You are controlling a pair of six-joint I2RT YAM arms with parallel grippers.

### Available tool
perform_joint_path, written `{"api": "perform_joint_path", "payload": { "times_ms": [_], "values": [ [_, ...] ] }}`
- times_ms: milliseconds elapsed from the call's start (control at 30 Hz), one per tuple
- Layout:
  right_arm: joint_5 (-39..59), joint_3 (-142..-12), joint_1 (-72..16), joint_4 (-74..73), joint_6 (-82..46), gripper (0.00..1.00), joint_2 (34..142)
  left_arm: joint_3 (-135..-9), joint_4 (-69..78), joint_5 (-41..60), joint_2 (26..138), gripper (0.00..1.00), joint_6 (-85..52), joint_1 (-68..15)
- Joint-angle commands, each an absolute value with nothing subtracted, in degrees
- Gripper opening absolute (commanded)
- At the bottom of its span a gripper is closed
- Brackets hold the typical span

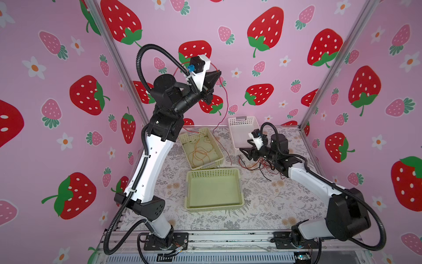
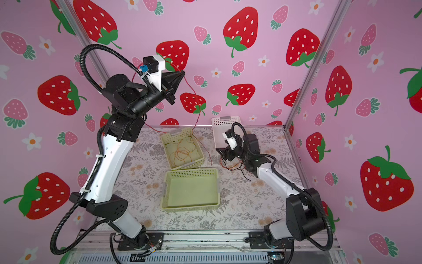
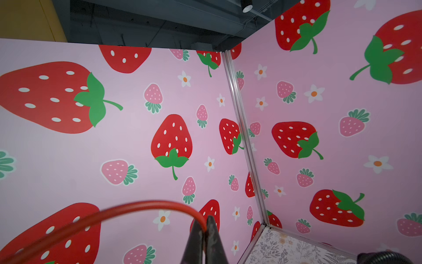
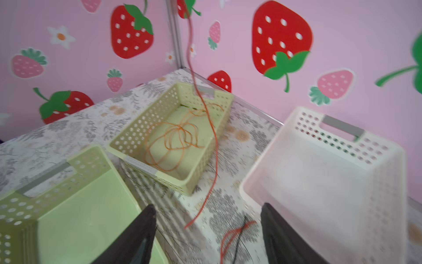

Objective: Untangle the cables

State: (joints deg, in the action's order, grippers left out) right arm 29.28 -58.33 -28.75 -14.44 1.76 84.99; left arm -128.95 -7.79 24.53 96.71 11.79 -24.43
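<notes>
We see a floral bench [image 1: 274, 205] carrying 3 baskets: a green basket [image 1: 213, 174] nearest the front, a yellow basket [image 1: 191, 137] just behind it, and a white basket [image 1: 242, 121] at the back, to the right.

The left tool [image 1: 217, 73] is raised high above the bench, and its jaws are pinched tight on a red cable [image 1: 227, 102]. In the left wrist view that cable arcs away from the fingertips [image 3: 211, 228]. From there it hangs down to the bench, its end lying between the yellow and white baskets.

The right tool [image 4: 206, 212] sits low beside the white basket with its jaws spread wide, holding nothing.

Under it on the bench lies a tangle [image 1: 262, 165] of red, black and orange cables. 1 orange cable [image 1: 201, 153] lies looped inside the yellow basket.
</notes>
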Motion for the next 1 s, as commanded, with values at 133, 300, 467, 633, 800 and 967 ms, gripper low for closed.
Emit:
{"api": "perform_joint_path", "payload": {
  "times_ms": [133,300,467,633,800,967],
  "values": [
    [28.9,-70.2,-30.8,-28.3,-4.4,0.74,97.1,-129.9,-8.3,24.5,96.4,0.00,14.6,-27.9],
    [25.8,-72.4,-31.0,-31.4,-5.7,0.70,100.6,-128.2,-8.3,24.3,95.3,0.00,15.1,-29.3],
    [26.1,-72.3,-30.9,-34.7,-7.3,0.55,102.6,-127.3,-8.2,24.4,94.5,0.00,15.5,-29.9],
    [26.8,-73.7,-30.9,-35.6,-9.0,0.19,104.9,-126.4,-8.1,24.3,93.8,0.00,15.7,-30.0],
    [27.4,-72.6,-30.9,-34.7,-7.6,0.00,100.9,-124.5,-10.7,21.4,91.9,0.00,18.1,-29.5],
    [36.9,-76.6,-31.3,-29.6,-9.3,0.00,93.7,-117.8,-11.9,20.4,87.8,0.00,16.9,-26.7]
  ]
}}
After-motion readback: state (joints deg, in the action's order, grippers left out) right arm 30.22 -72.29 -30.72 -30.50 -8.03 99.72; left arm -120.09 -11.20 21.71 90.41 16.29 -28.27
